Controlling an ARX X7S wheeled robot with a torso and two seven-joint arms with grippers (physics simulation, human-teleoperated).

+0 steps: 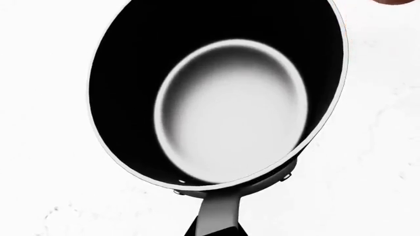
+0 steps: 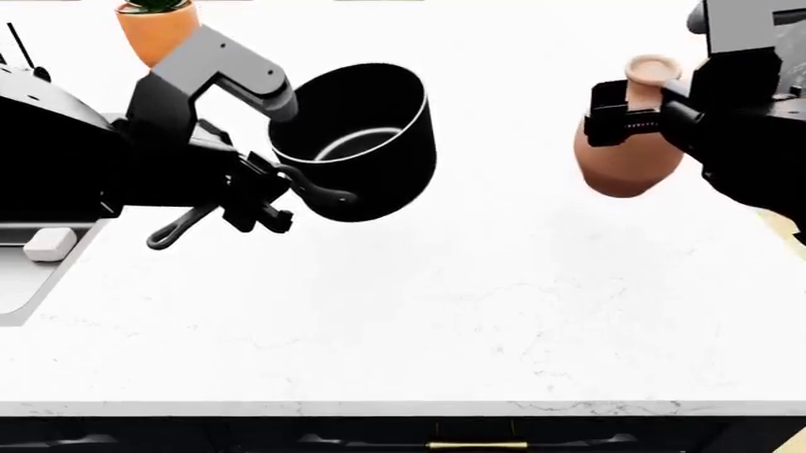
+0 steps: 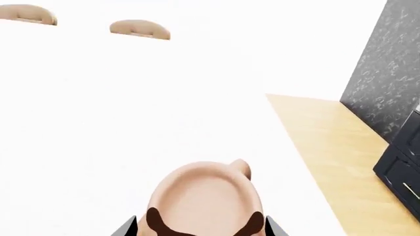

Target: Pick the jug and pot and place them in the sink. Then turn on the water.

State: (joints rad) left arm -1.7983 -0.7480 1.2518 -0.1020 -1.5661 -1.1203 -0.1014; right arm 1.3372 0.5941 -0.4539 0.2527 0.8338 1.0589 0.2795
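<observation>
Black cylindrical saucepan (image 2: 359, 142) hung above the white marble counter (image 2: 416, 311), tilted, its long handle pointing toward the left gripper (image 2: 259, 203) clamping it. Right gripper (image 2: 629, 118) clasped the terracotta jug's (image 2: 624, 160) neck, mouth up.

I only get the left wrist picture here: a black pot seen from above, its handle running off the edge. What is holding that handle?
Observer: The left end effector is closed on the handle of the pot, which is tipped with its mouth toward the head camera.
Operator: Is there a jug anywhere?
Observer: Yes, the jug is clamped at its neck by the right end effector, on the robot's right of the pot.
Operator: And the sink?
Observer: Only a corner of the sink shows at the head view's left edge; the pot is not over it.
</observation>
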